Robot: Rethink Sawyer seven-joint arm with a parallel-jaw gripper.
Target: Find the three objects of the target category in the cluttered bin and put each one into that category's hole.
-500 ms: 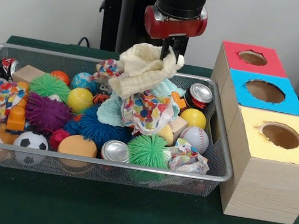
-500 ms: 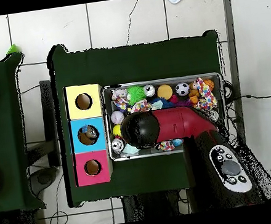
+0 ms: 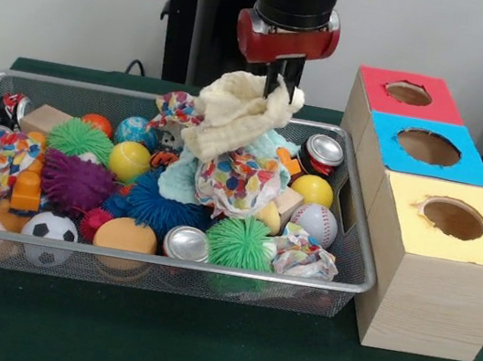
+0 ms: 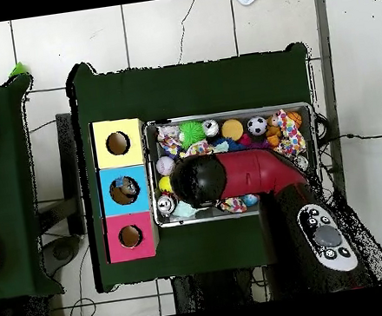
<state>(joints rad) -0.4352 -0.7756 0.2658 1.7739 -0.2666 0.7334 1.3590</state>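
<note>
My gripper [image 3: 281, 85] is shut on a cream cloth [image 3: 234, 116] and holds it hanging above the middle of the wire-mesh bin [image 3: 163, 260]. The cloth's lower end rests near a dotted paper wad [image 3: 240, 180]. No transparent crinkly plastic container shows among the clutter. The blue-topped box's hole [image 3: 428, 147] lies to the right of the bin, between the red-topped and yellow-topped boxes. In the overhead view the arm [image 4: 232, 177] covers the gripper and much of the bin [image 4: 232, 114]. Something pale shows inside the blue box's hole [image 4: 125, 191].
The bin holds balls, spiky rubber toys, two silver cans [image 3: 186, 244] [image 3: 322, 152], wooden blocks and dotted paper wads [image 3: 303, 256]. The red-topped box [image 3: 409, 94] stands farthest, the yellow-topped box [image 3: 451, 218] nearest. Green cloth covers the table.
My gripper has moved very slightly right, carrying the cream cloth with it. The clutter in the bin has barely shifted.
</note>
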